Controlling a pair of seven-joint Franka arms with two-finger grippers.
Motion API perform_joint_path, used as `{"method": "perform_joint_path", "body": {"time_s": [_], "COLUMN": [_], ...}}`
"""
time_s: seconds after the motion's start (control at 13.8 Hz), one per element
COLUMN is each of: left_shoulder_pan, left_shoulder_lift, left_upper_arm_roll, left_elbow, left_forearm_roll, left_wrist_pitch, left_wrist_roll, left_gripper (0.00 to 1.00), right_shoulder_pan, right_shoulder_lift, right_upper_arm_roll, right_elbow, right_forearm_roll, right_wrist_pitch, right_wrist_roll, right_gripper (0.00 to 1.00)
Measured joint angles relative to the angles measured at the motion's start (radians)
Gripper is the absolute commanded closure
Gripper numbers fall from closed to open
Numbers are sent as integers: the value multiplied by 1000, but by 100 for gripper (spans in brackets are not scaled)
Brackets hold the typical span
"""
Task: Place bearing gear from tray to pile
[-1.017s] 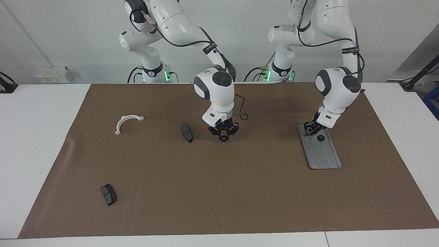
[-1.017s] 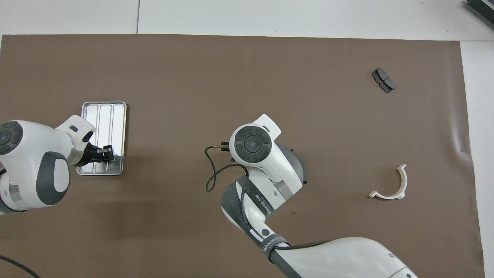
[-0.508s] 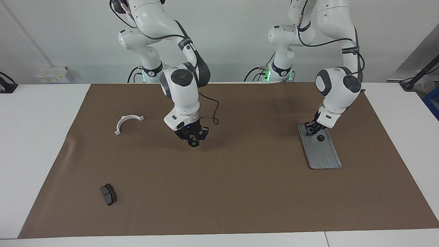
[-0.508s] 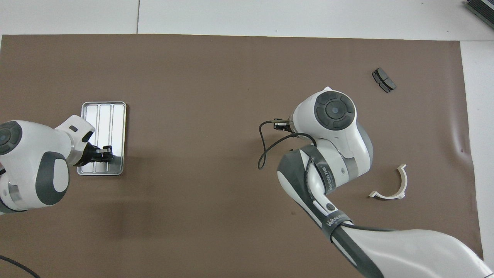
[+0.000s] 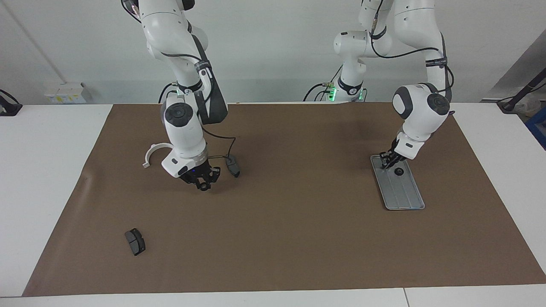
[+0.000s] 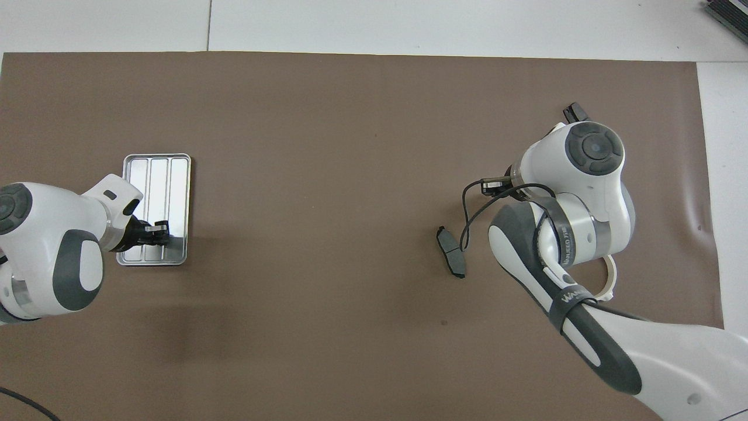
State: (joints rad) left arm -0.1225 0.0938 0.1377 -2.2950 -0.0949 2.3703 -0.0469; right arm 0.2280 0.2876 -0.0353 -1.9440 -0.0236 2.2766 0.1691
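Lying nearest the robots, a white half-ring bracket (image 5: pixel 154 150) sits on the brown mat (image 5: pixel 298 238) toward the edge at the right arm's end. A dark brake pad (image 5: pixel 233 166) lies near it, toward the mat's middle. The right gripper (image 5: pixel 204 184) hangs low over bare mat close to both, seemingly pinching a small black bearing gear (image 5: pixel 205 187). Toward the edge at the left arm's end, the left gripper (image 5: pixel 388 162) is down at the robot-side rim of the tray (image 5: pixel 403 194); whether it is spread or closed cannot be told. A second gear (image 5: pixel 399 172) lies in the tray just beside it. Another brake pad (image 5: pixel 135 241) lies toward the mat's corner farthest from the robots at the right arm's end.
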Motion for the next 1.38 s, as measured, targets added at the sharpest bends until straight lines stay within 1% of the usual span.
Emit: {"method": "perform_joint_path", "body": {"time_s": [0.15,0.29,0.51,0.58,0.65,0.8,0.94,1.02,1.09,1.16,1.38], "left_shoulder_pan": [0,0,-7,-25,-54,-154,-260,-315,-367,-417,-532], "left_shoulder_lift": [1,1,1,1,0,0,0,0,0,0,9], "left_upper_arm_roll": [-1,-5,-16,-19,-21,-26,-30,-32,-33,-34,-37], "left_elbow": [4,42,115,136,150,161,167,172,177,184,196], "left_forearm_roll": [0,0,-1,-1,-1,-1,-1,-1,-1,-1,-1], "left_wrist_pitch": [3,5,-39,-58,-69,-84,-92,-93,-93,-93,-87], "left_wrist_roll": [1,1,-7,-34,-82,-250,-424,-511,-590,-664,-804], "left_gripper": [87,87,87,87,87,87,87,87,87,87,87], "right_shoulder_pan": [-73,-146,-193,-205,-216,-231,-235,-236,-236,-236,-236], "right_shoulder_lift": [-19,-40,-57,-58,-58,-58,-58,-58,-58,-58,-58], "right_upper_arm_roll": [0,0,0,0,0,0,0,0,0,0,1], "right_elbow": [-32,-70,-128,-145,-155,-164,-174,-177,-178,-178,-178], "right_forearm_roll": [0,0,0,0,0,0,0,0,0,0,0], "right_wrist_pitch": [2,5,57,76,84,99,125,129,130,130,131], "right_wrist_roll": [-113,-219,-282,-298,-306,-314,-314,-314,-314,-314,-314], "right_gripper": [100,100,100,100,95,92,59,44,35,33,18]}}
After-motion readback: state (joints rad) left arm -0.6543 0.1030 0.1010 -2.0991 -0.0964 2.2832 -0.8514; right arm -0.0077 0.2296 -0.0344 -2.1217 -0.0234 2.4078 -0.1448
